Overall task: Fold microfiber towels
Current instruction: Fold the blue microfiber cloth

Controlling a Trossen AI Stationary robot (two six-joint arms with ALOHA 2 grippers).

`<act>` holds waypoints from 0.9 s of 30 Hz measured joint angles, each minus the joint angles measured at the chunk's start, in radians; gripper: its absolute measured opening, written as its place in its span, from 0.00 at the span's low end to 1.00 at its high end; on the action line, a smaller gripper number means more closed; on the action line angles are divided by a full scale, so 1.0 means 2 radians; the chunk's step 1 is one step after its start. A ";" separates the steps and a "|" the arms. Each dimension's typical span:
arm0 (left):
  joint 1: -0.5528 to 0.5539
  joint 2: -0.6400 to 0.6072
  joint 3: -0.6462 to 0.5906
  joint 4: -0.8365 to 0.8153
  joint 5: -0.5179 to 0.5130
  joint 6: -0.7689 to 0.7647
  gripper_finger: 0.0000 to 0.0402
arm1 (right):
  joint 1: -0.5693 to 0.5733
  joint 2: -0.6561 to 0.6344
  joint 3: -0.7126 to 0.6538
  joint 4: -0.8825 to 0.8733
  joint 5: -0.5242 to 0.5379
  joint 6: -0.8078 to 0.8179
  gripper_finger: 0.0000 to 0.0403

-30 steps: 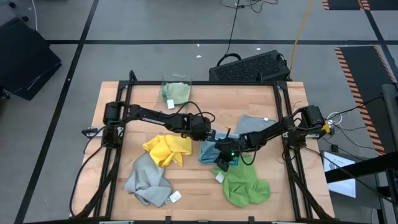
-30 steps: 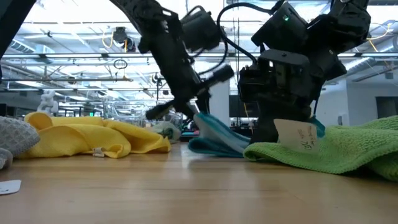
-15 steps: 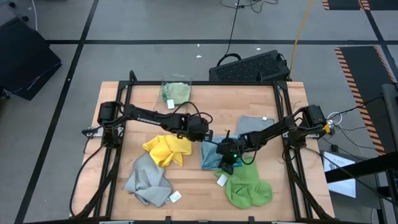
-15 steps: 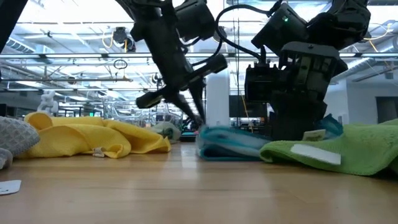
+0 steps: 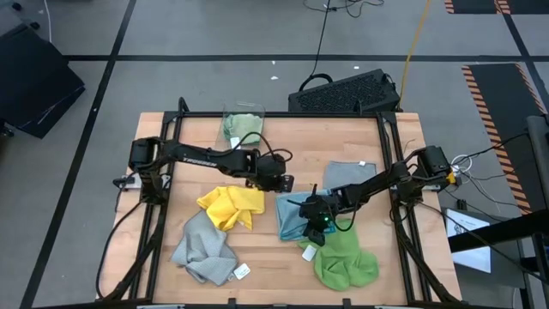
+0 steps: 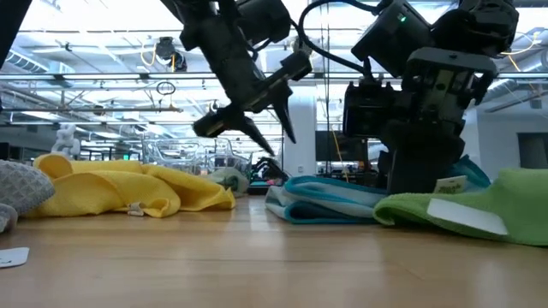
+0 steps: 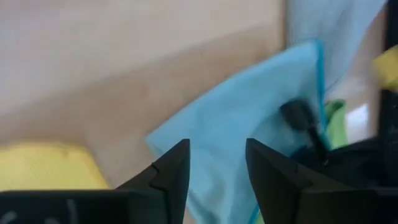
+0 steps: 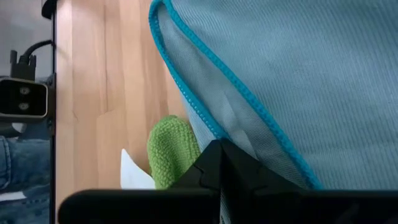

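Now the left gripper (image 7: 216,171) has its fingers apart and empty, up above the light blue towel (image 5: 292,216) near the table (image 5: 171,146) middle. The right gripper (image 5: 319,225), shut tight, pins that towel down. One fold looks done; next comes another fold.

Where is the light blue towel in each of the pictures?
High view: light blue towel, middle of the table.
Low view: a flat pile right of centre.
Left wrist view: beyond the fingers.
Right wrist view: fills most of it.
Shared landmark: bright green towel beside it.
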 joint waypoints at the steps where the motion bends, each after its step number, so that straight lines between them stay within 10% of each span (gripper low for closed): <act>1: -0.005 0.002 0.000 0.000 0.001 -0.006 0.40 | 0.001 0.000 0.000 0.000 0.000 -0.001 0.00; 15: -0.071 0.009 -0.019 -0.031 -0.006 -0.102 0.40 | 0.002 0.000 0.000 0.001 0.002 -0.004 0.00; 27: -0.038 0.046 -0.061 0.128 -0.017 -0.114 0.40 | 0.003 0.000 0.000 0.005 0.014 -0.006 0.00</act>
